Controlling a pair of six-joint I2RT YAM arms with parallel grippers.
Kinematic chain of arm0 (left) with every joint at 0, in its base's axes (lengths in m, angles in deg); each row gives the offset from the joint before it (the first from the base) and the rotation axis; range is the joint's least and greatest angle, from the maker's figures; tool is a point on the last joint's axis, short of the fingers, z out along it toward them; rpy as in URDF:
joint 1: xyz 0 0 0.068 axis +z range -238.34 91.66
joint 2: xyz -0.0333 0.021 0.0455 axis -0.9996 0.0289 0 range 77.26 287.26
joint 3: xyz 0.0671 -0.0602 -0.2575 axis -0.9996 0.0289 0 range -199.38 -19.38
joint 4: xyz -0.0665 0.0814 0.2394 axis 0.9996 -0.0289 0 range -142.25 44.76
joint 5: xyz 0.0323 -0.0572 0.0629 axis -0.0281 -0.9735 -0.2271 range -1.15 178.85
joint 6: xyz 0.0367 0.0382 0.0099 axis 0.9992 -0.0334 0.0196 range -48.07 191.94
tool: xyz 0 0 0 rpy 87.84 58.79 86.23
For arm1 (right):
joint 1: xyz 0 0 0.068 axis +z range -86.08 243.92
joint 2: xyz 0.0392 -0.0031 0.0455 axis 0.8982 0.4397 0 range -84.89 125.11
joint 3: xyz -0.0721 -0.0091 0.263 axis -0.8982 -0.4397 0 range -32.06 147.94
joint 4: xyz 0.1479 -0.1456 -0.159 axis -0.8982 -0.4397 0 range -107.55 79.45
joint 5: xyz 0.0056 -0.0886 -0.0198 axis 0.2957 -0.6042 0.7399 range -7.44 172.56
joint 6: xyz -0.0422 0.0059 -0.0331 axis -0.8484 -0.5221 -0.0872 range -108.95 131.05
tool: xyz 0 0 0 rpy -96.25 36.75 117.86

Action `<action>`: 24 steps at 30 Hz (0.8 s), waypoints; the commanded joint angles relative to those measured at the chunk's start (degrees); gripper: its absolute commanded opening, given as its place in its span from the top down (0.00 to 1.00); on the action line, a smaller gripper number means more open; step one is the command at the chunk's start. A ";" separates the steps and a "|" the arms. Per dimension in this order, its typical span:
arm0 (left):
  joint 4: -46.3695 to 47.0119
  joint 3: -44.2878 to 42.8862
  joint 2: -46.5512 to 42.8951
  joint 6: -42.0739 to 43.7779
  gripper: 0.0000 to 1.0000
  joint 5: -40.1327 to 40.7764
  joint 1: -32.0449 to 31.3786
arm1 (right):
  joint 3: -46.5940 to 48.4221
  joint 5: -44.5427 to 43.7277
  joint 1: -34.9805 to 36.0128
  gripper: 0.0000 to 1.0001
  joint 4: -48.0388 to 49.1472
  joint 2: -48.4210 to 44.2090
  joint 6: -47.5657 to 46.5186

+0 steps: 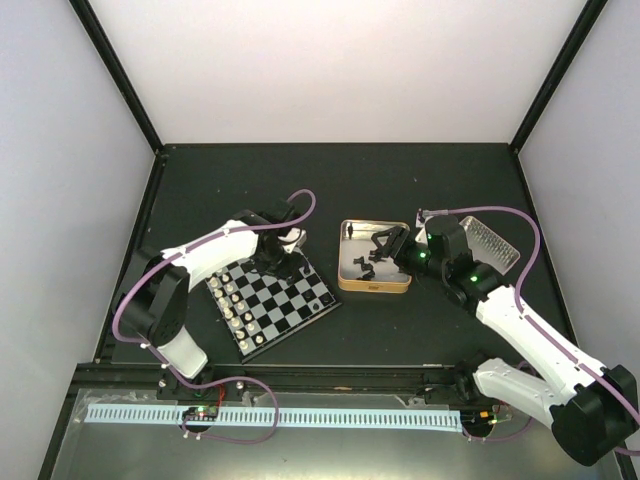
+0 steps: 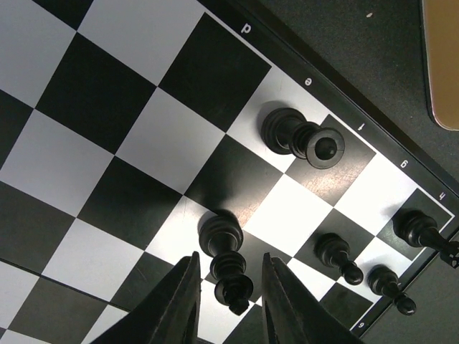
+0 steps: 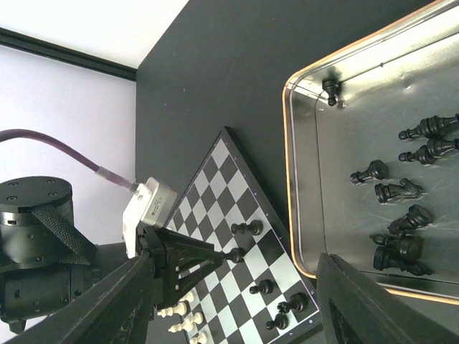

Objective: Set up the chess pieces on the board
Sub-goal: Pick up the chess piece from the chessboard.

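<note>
Near the board's (image 2: 107,93) lettered edge, the left gripper (image 2: 229,269) flanked a black chess piece (image 2: 221,236), grip unclear; the right gripper (image 3: 237,261) gaped wide over the tin's (image 3: 305,186) right edge.

Top cam is no help on the board (image 1: 285,300): the left arm (image 1: 215,245) covers its far corner, and the black pieces (image 1: 318,297) are just specks, types unreadable. Left wrist cam: both left fingers (image 2: 179,308) run off the bottom edge, and I can't tell if they touch the piece between them (image 2: 226,258). The corner piece (image 2: 423,233) gets clipped at the right edge. Right wrist cam: the tin (image 3: 344,136) runs off the right side, right fingers (image 3: 380,301) off the bottom.
</note>
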 commanded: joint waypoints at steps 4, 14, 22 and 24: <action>-1.95 -0.10 1.06 1.90 0.71 -0.64 0.17 | 1.17 -1.81 0.15 0.37 -0.33 0.58 -1.18; -1.26 -0.60 1.17 1.87 0.91 -0.93 0.18 | 2.59 -3.83 0.08 0.38 -2.10 0.45 -2.93; -3.28 -6.53 0.46 1.61 0.93 0.86 0.04 | 4.23 -7.90 0.09 0.38 -4.89 0.16 -6.47; -3.60 -8.79 1.14 1.78 0.94 1.03 0.09 | 4.45 -8.74 0.08 0.38 -5.24 0.49 -6.90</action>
